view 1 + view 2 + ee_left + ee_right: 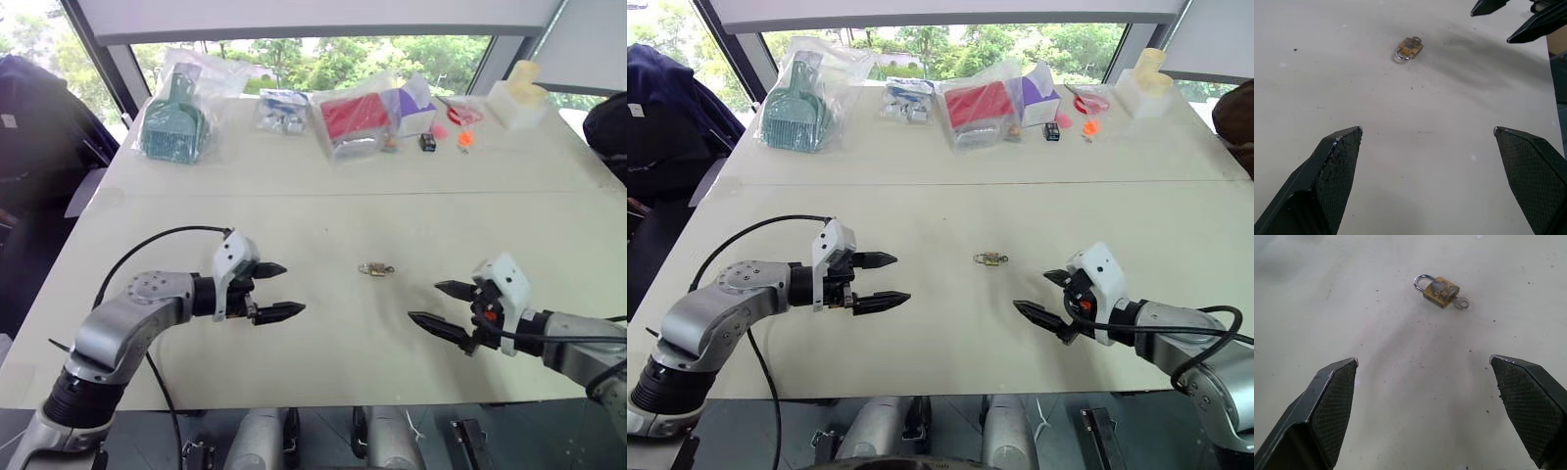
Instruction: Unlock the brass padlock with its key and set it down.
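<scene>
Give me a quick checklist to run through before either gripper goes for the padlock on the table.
1. Brass padlock lies flat on the table, between the grippers: ok.
2. Key sits in the padlock's base, head sticking out: ok.
3. Shackle closed or sprung: closed.
4. Left gripper open and empty, apart from the padlock: ok.
5. Right gripper open and empty, apart from the padlock: ok.
6. Bagged items at the far edge stay well away from the padlock: ok.
</scene>
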Controlling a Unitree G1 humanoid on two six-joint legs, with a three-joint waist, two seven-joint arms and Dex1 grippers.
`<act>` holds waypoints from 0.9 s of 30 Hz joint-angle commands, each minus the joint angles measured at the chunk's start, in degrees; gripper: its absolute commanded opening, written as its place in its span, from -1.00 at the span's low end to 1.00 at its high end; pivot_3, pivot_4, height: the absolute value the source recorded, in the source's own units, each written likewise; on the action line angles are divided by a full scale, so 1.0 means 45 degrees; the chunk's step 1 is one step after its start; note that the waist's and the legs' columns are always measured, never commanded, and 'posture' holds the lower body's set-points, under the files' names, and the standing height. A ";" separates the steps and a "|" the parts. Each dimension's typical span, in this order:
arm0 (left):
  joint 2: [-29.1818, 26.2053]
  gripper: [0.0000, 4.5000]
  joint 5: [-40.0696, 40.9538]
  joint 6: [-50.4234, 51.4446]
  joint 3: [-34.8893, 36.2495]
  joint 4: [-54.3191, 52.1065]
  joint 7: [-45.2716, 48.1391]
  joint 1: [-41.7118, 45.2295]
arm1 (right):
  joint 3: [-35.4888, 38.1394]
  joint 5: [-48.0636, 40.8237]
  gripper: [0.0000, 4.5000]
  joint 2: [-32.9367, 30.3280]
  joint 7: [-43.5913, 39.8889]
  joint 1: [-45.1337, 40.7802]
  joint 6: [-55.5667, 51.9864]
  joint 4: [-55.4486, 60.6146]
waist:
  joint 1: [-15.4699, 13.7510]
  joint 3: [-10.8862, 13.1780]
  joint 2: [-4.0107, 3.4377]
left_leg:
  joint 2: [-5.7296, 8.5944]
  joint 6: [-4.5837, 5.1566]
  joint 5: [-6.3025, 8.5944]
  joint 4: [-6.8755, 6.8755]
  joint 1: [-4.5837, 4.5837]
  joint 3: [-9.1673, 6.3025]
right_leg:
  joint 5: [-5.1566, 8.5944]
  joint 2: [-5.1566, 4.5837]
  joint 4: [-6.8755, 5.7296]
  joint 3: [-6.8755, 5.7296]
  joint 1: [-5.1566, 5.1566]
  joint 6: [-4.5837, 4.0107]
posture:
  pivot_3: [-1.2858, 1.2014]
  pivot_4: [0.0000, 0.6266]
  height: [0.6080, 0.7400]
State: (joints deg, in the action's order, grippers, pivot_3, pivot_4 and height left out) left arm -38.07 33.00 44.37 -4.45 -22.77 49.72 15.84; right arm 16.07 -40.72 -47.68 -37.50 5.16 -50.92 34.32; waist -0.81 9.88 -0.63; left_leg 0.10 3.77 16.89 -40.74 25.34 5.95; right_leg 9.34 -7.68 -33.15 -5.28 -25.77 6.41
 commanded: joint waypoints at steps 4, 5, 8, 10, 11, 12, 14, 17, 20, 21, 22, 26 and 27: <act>0.0187 1.00 0.0223 -0.0187 0.0477 -0.0360 -0.0291 0.0129 | -0.0104 0.0075 0.99 0.0015 -0.0074 -0.0285 0.0257 0.0007 | -0.0013 0.0000 0.0000 | 0.0000 0.0004 -0.0002 0.0000 0.0001 0.0000 | 0.0000 0.0000 0.0002 0.0000 0.0001 0.0000 | 0.03 -0.52 0.93; 0.0201 1.00 0.0234 -0.0180 0.0478 -0.0333 -0.0304 0.0155 | -0.0132 0.0076 0.99 0.0019 -0.0063 -0.0301 0.0257 0.0011 | -0.0013 0.0000 0.0000 | 0.0001 0.0004 -0.0002 0.0000 0.0000 -0.0001 | 0.0000 -0.0001 0.0002 0.0000 0.0002 0.0000 | 0.03 -0.52 0.93; 0.0157 1.00 0.0117 -0.0261 0.0384 -0.0293 -0.0260 0.0130 | -0.0224 0.0058 0.99 0.0048 -0.0006 -0.0326 0.0254 0.0055 | 0.0001 0.0000 0.0000 | 0.0000 0.0004 -0.0003 0.0000 0.0000 0.0000 | 0.0000 0.0000 0.0001 0.0000 0.0001 0.0000 | 0.03 -0.52 0.93; 0.0138 1.00 0.0105 -0.0257 0.0357 -0.0285 -0.0226 0.0134 | -0.0268 0.0047 0.99 0.0067 0.0035 -0.0334 0.0247 0.0082 | -0.0003 0.0000 0.0000 | 0.0000 0.0004 -0.0004 0.0000 0.0000 0.0000 | 0.0000 0.0000 0.0001 0.0000 0.0001 0.0000 | 0.03 -0.52 0.93; 0.0130 1.00 0.0096 -0.0258 0.0347 -0.0277 -0.0214 0.0142 | -0.0285 0.0047 0.99 0.0075 0.0054 -0.0336 0.0243 0.0091 | -0.0005 0.0000 0.0000 | 0.0001 0.0004 -0.0004 0.0000 0.0000 0.0000 | 0.0000 0.0000 0.0001 0.0000 0.0001 0.0000 | 0.03 -0.52 0.93; 0.0122 1.00 0.0089 -0.0260 0.0342 -0.0267 -0.0205 0.0147 | -0.0299 0.0050 0.99 0.0086 0.0074 -0.0335 0.0241 0.0103 | -0.0008 0.0000 0.0000 | 0.0000 0.0004 -0.0004 0.0000 0.0000 0.0000 | 0.0000 0.0000 0.0001 0.0000 0.0002 0.0000 | 0.03 -0.52 0.93; 0.0102 1.00 0.0053 -0.0260 0.0312 -0.0216 -0.0183 0.0179 | -0.0318 0.0050 0.99 0.0119 0.0130 -0.0328 0.0232 0.0136 | -0.0009 0.0000 0.0000 | 0.0001 0.0004 -0.0004 0.0000 0.0000 -0.0001 | 0.0000 0.0000 0.0001 0.0000 0.0003 0.0000 | 0.03 -0.52 0.93; 0.0042 1.00 -0.0113 -0.0331 0.0228 0.0006 -0.0128 0.0410 | -0.0337 0.0072 0.99 0.0179 0.0211 -0.0381 0.0252 0.0123 | -0.0006 0.0000 0.0000 | 0.0001 0.0003 -0.0005 0.0000 0.0000 0.0000 | 0.0000 0.0000 0.0000 0.0000 0.0002 0.0000 | 0.03 -0.52 0.93; -0.0138 1.00 -0.0514 -0.0668 0.0099 0.0725 0.0157 0.1044 | -0.0434 0.0064 0.99 0.0304 0.0353 -0.0631 0.0245 0.0019 | -0.0014 0.0000 0.0000 | 0.0001 0.0001 -0.0007 -0.0001 -0.0001 0.0000 | 0.0000 0.0001 -0.0001 0.0000 0.0003 0.0000 | 0.03 -0.52 0.93; -0.0193 1.00 -0.0649 -0.0794 0.0027 0.0976 0.0291 0.1247 | -0.0476 0.0051 0.99 0.0335 0.0383 -0.0734 0.0226 -0.0034 | -0.0008 0.0000 0.0000 | 0.0001 -0.0001 -0.0008 -0.0001 0.0000 0.0000 | -0.0001 0.0002 -0.0001 -0.0001 0.0002 -0.0001 | 0.03 -0.52 0.93; -0.0409 1.00 -0.1051 -0.1111 -0.0243 0.1639 0.0677 0.1750 | -0.0518 -0.0009 0.99 0.0397 0.0415 -0.0901 0.0169 -0.0086 | -0.0006 -0.0001 0.0000 | 0.0001 -0.0001 -0.0009 -0.0001 -0.0001 0.0000 | -0.0001 0.0003 -0.0002 -0.0001 0.0002 -0.0001 | 0.03 -0.52 0.93; -0.0589 1.00 -0.2246 -0.2362 -0.1234 0.4363 0.2145 0.3998 | -0.0517 0.0119 0.99 0.0321 0.0457 -0.1224 0.0116 -0.0344 | -0.0067 0.0000 0.0001 | 0.0007 0.0001 -0.0012 -0.0005 0.0000 0.0002 | -0.0001 0.0005 -0.0004 -0.0003 0.0003 -0.0001 | 0.03 -0.52 0.93; -0.0397 1.00 -0.2569 -0.2801 -0.1530 0.4992 0.2435 0.4613 | -0.0360 0.0124 0.99 0.0285 0.0484 -0.1180 0.0101 -0.0385 | -0.0079 -0.0001 0.0002 | 0.0007 0.0003 -0.0012 -0.0005 0.0003 0.0003 | -0.0001 0.0004 -0.0001 -0.0003 0.0001 -0.0001 | 0.03 -0.52 0.93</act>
State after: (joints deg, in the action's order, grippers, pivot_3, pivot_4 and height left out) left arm -40.32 23.07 34.69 -10.25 -2.10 58.47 34.53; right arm 12.98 -40.57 -46.09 -35.62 0.01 -50.81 32.29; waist -1.16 9.88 -0.62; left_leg 0.14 3.78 16.83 -40.77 25.35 5.97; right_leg 9.34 -7.67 -33.15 -5.29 -25.75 6.41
